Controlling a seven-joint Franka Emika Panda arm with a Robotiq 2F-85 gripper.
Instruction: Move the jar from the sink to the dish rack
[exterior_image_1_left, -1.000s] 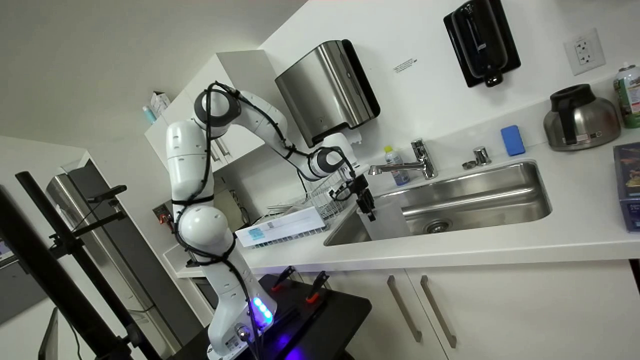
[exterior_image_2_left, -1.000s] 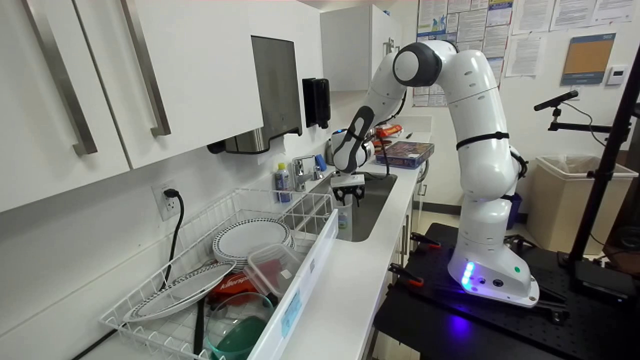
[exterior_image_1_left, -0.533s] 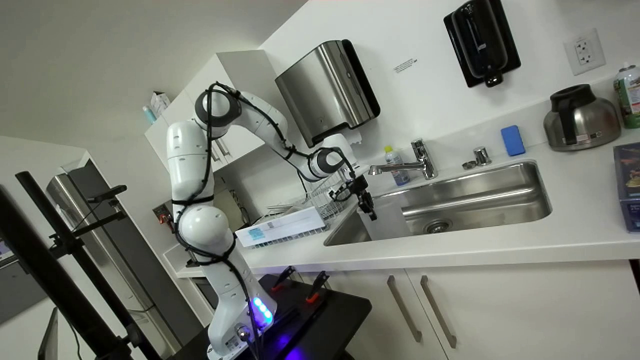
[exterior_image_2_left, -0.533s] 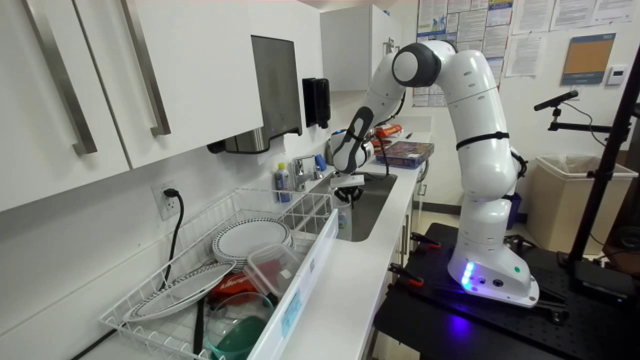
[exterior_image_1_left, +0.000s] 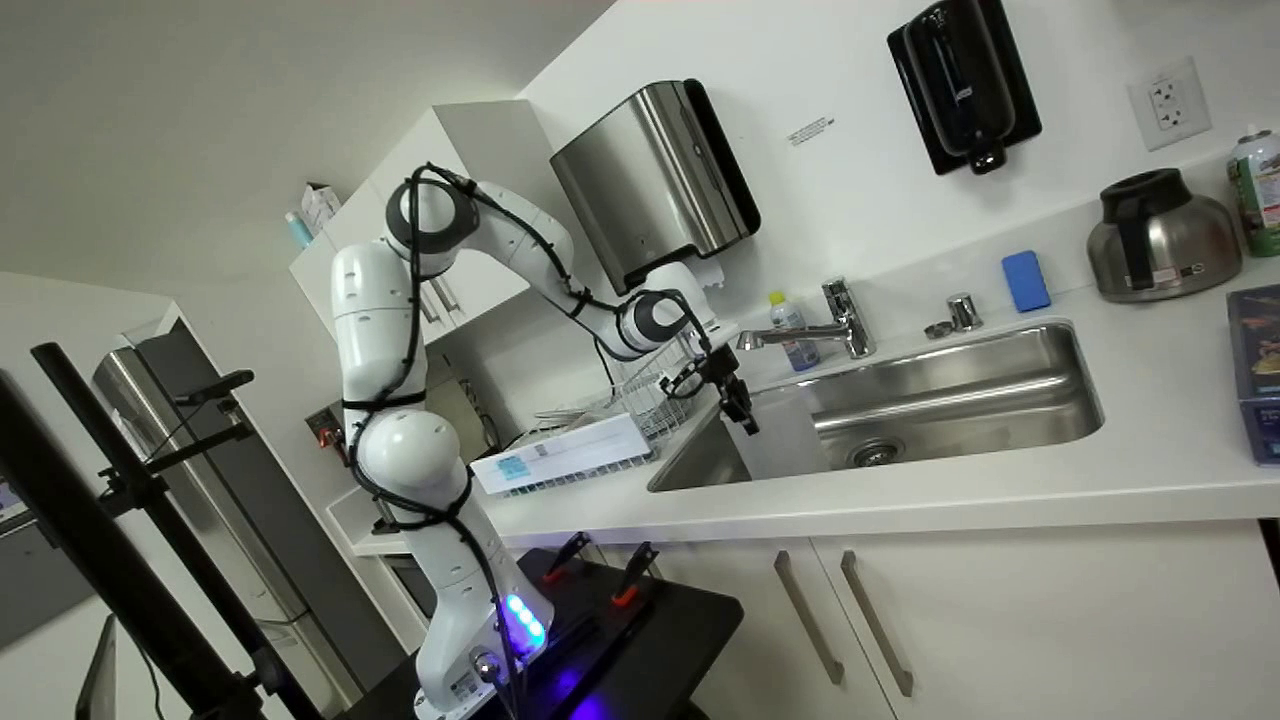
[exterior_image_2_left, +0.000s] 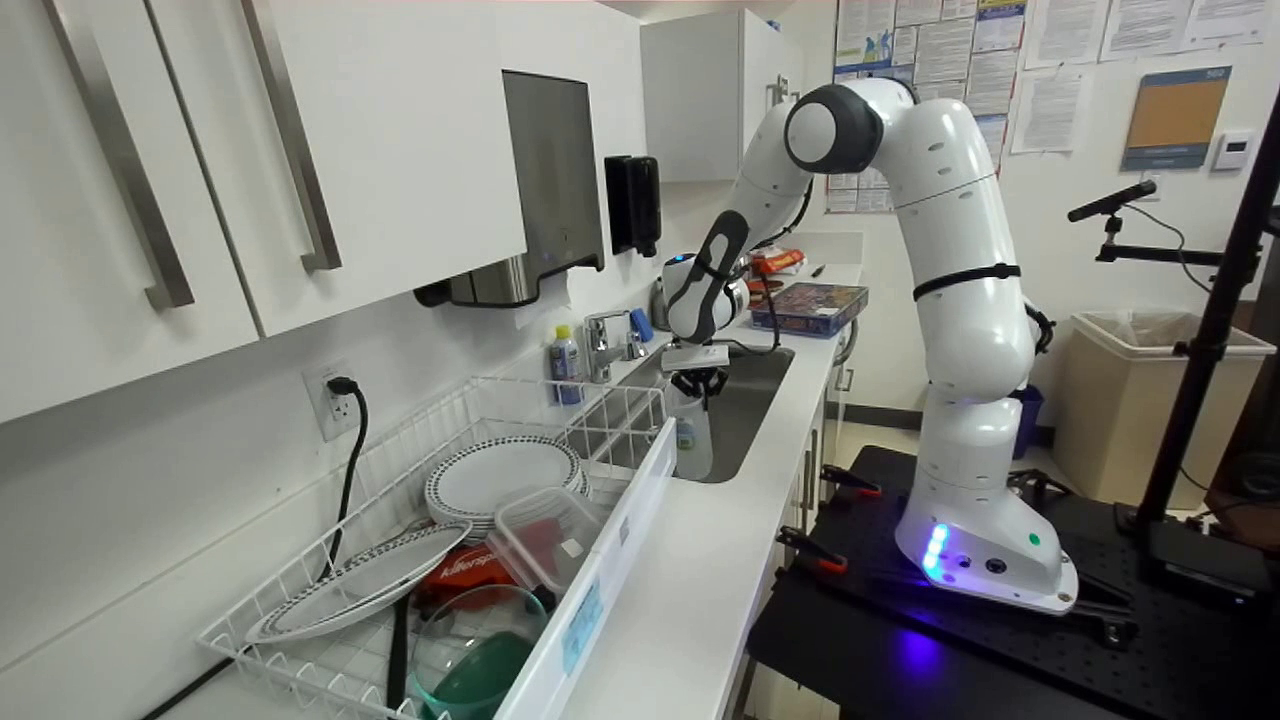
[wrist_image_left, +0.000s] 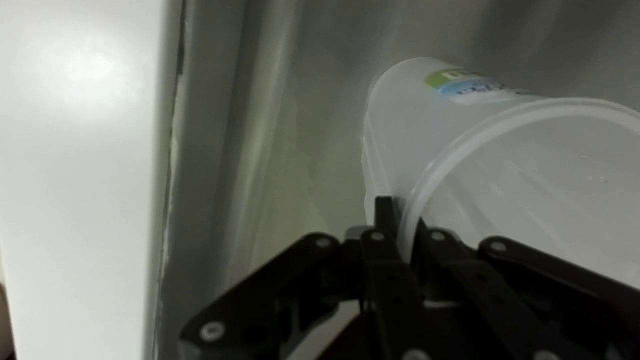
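Gripper (wrist_image_left: 404, 227) has jar (wrist_image_left: 425, 127) pinched by the rim, wrist view lower centre, one finger in its mouth, one outside. Jar cut off at right edge, label text blurry. In an exterior view jar is inside sink (exterior_image_1_left: 980, 400), base hidden by front edge. Dish rack (exterior_image_2_left: 345, 655), lower left in an exterior view, cut off at bottom.

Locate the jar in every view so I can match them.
In an exterior view: jar right of centre, left end of the sink.
In an exterior view: jar just below and right of centre.
Wrist view: jar across the right half.
Shared landmark: the sink, around it in all three.
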